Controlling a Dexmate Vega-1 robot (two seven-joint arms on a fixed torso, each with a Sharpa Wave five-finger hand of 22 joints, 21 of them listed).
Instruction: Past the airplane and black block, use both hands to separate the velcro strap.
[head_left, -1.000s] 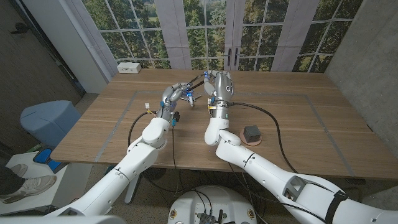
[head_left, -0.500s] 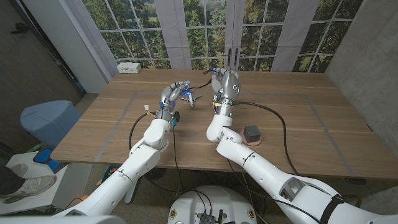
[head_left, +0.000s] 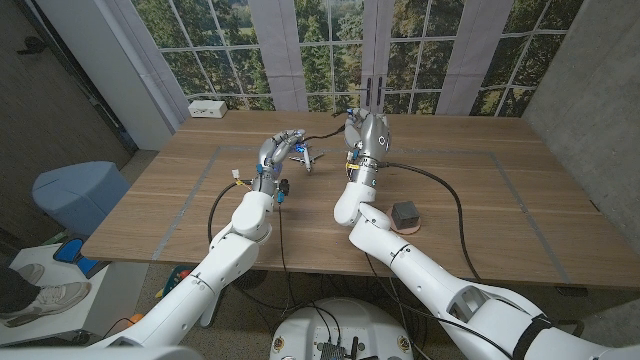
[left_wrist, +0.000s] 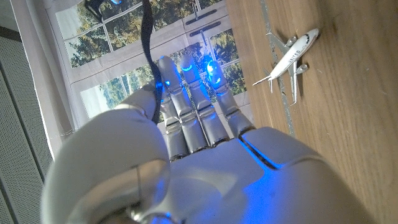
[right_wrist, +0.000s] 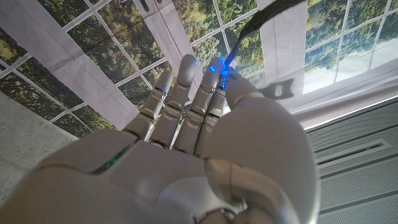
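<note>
Two hands are gripping the velcro strap at the table's far middle: left hand pinching one end, right hand the other. It is looking thin, limp and light, so I judge firm end pinches are suiting the peel.

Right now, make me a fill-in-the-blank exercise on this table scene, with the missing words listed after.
1. The black block sits on a round ____ coaster.
2. The toy on the table beside the left hand is an ____.
3. The black strap is pinched by the ____ hand.
4. A small white box lies near the table's far ____ corner.

Missing words: pink; airplane; right; left
</note>
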